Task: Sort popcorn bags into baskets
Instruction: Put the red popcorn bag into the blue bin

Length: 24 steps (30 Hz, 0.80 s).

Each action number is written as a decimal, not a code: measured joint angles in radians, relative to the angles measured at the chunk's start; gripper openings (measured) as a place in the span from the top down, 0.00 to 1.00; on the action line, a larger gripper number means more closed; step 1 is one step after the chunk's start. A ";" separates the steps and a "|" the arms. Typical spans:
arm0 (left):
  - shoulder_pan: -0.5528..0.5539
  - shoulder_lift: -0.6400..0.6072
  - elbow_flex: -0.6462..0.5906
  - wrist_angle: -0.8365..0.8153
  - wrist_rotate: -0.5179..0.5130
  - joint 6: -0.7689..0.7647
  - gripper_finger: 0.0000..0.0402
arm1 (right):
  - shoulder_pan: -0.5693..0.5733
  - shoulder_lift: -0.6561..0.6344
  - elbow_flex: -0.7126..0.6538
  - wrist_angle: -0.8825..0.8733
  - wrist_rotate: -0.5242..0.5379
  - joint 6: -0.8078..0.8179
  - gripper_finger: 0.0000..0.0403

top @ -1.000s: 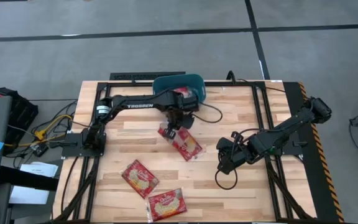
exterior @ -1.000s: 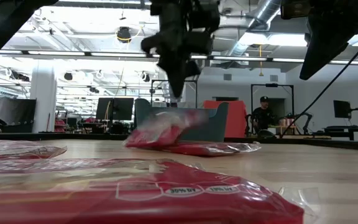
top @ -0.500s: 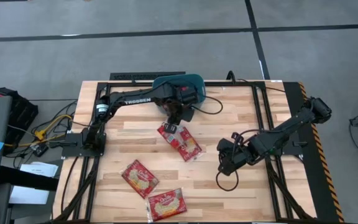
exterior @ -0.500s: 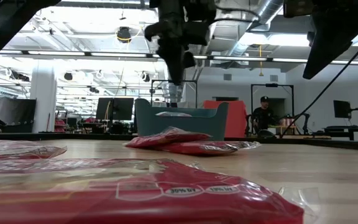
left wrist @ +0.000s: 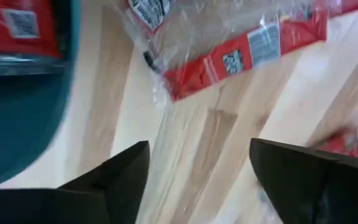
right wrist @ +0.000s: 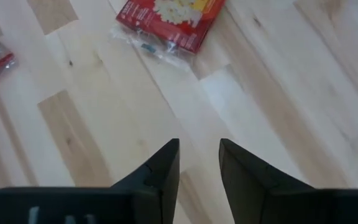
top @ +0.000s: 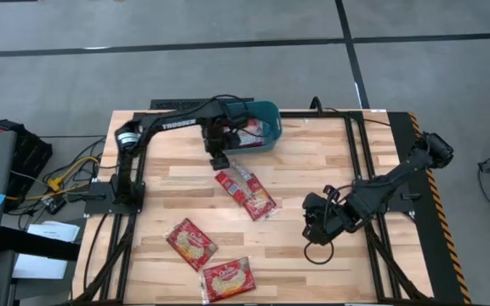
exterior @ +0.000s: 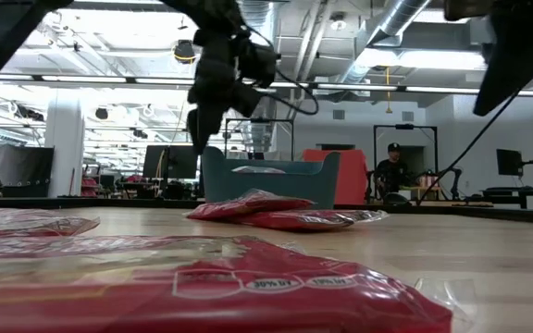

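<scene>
Tabletop popcorn bag (top: 246, 188) beyond left fingers (top: 218, 160)

left arm (top: 173, 125): "TROSSEN" | nearest popcorn bag (exterior: 248, 287): "30% BY" on ovals

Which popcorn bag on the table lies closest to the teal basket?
The popcorn bag at the table's middle, just below the basket; the other two lie near the front edge.

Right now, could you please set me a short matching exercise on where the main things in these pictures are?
Things:
1. left gripper
2. right gripper
3. teal basket
4. pair of popcorn bags

Places:
A. near left of the table
B. far edge of the table
C. open, empty, beside the basket
D. well above bare wood, right of centre

Pairs: 1-C, 2-D, 3-B, 4-A
</scene>
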<state>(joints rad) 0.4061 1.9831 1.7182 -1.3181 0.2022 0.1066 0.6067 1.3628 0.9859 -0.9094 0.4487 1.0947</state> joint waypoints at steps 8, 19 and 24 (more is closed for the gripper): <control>-0.050 -0.303 -0.393 0.525 -0.024 -0.136 0.30 | 0.077 0.000 0.000 -0.067 0.098 0.113 0.63; -0.142 -0.459 -0.819 1.051 -0.348 -0.457 0.30 | 0.045 0.000 0.000 -0.078 0.126 0.104 0.67; -0.138 -0.459 -0.882 1.096 -0.387 -0.482 0.30 | 0.045 0.000 0.000 -0.078 0.126 0.102 0.66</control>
<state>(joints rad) 0.2677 1.5238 0.8361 -0.2223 -0.1848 -0.3757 0.6518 1.3628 0.9859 -0.9873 0.5747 1.1965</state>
